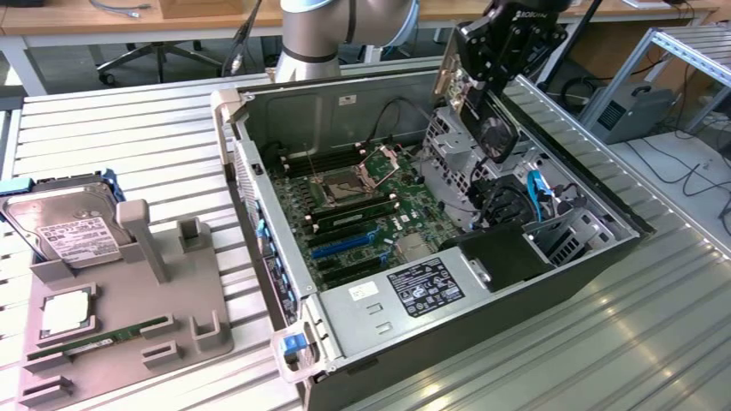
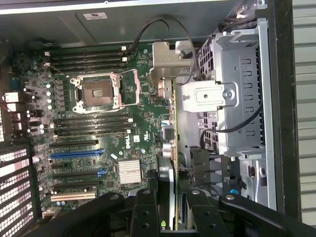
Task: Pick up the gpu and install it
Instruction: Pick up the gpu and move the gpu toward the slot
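Observation:
The gpu [image 1: 485, 128] hangs on edge above the open computer case [image 1: 269, 248], over the drive cage [image 1: 454, 158] on the exterior view's right. Its black fan faces outward and its silver bracket [image 1: 441, 94] points to the far side. My gripper [image 1: 485, 81] is shut on the card's upper edge. In the wrist view the gpu [image 2: 172, 148] appears edge-on between my fingers [image 2: 145, 212], with its bracket [image 2: 168, 61] over the motherboard [image 2: 128, 143]. The expansion slots [image 2: 76, 153] lie off to one side of the card, well apart from it.
The case lies on its side on a slatted metal table [image 1: 137, 137]. A power supply [image 1: 423, 287] fills its near end. To the exterior view's left, a grey fixture [image 1: 171, 291] holds a hard drive [image 1: 68, 227], a processor [image 1: 67, 312] and a RAM stick [image 1: 98, 340].

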